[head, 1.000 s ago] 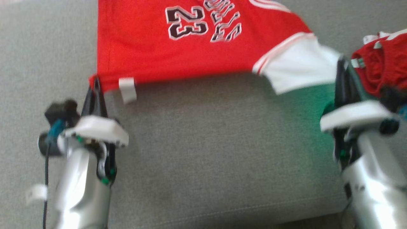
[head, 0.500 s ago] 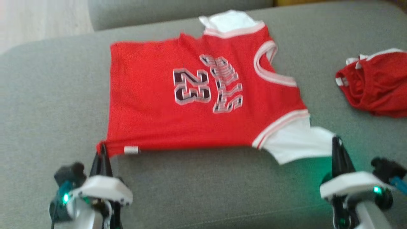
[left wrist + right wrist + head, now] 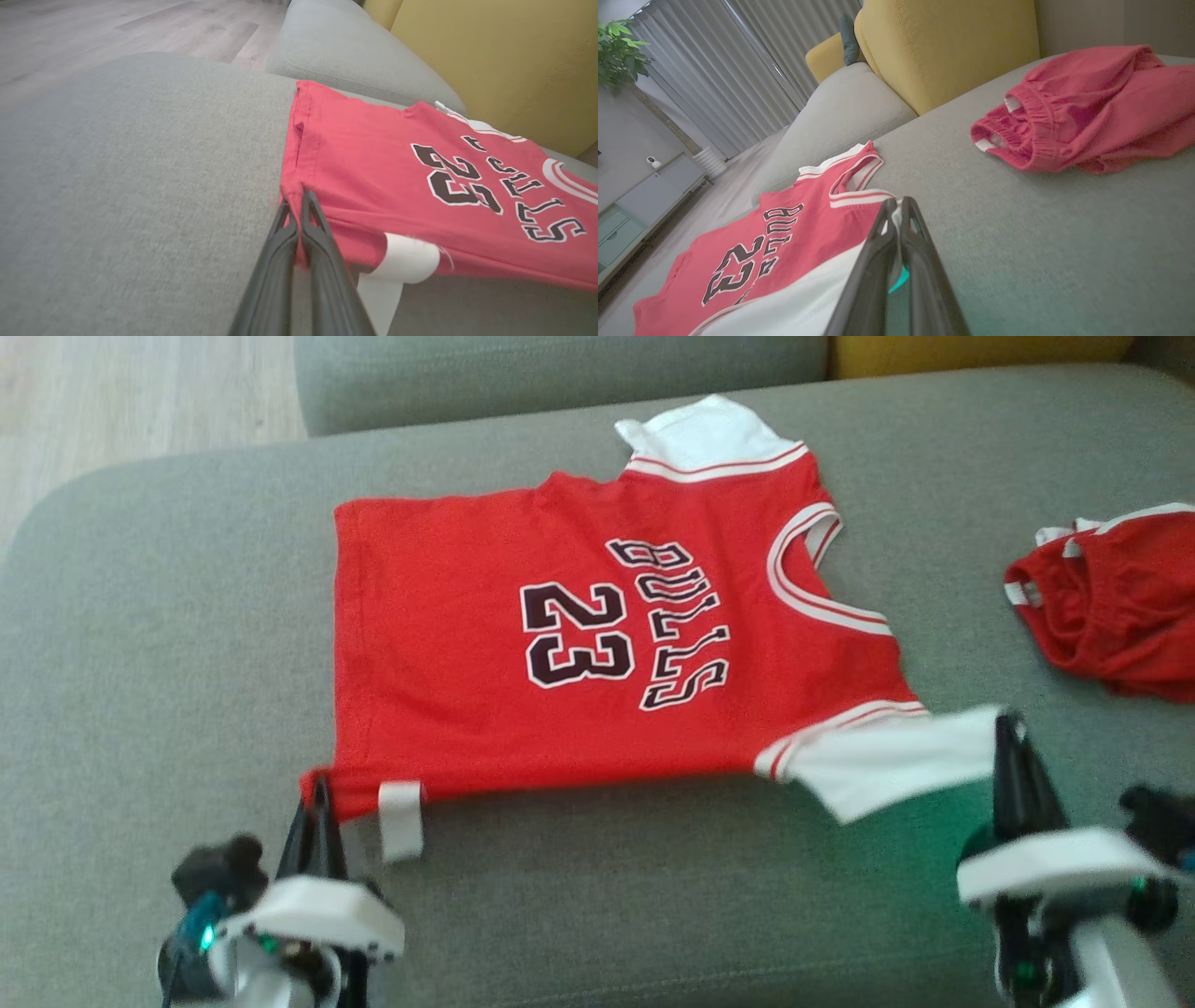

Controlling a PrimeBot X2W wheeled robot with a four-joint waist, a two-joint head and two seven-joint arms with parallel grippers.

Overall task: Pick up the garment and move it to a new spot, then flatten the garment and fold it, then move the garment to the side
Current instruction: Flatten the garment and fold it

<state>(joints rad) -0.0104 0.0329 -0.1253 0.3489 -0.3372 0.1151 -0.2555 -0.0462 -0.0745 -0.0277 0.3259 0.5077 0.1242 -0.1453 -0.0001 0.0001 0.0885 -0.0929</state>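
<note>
While the red jersey (image 3: 579,644) lies front-up and nearly flat across the grey sofa seat (image 3: 140,663), its near edge hangs lifted between two pinches, and that is where trouble looks likeliest: the left gripper (image 3: 319,791) is closed tight on the very corner of the hem (image 3: 308,144), and the right gripper (image 3: 1010,728) is closed just as tight on the tip of the near white sleeve (image 3: 887,761), so each has only a sliver of cloth. A sharp tug, or the arms drawing apart, could pull either corner out and drop that side in a heap. Because the right hold is on a sleeve and not the body, an uneven pull would stretch the sleeve and skew the shoulder rather than flatten the panel. The far sleeve (image 3: 700,434) looks rumpled and could fold under if the cloth is dragged. A white label (image 3: 401,821) dangles beside the left gripper and may get tucked into a fold. Red shorts (image 3: 1111,616) lie near on the right, apart from the jersey; a sweep that way could snag them
</note>
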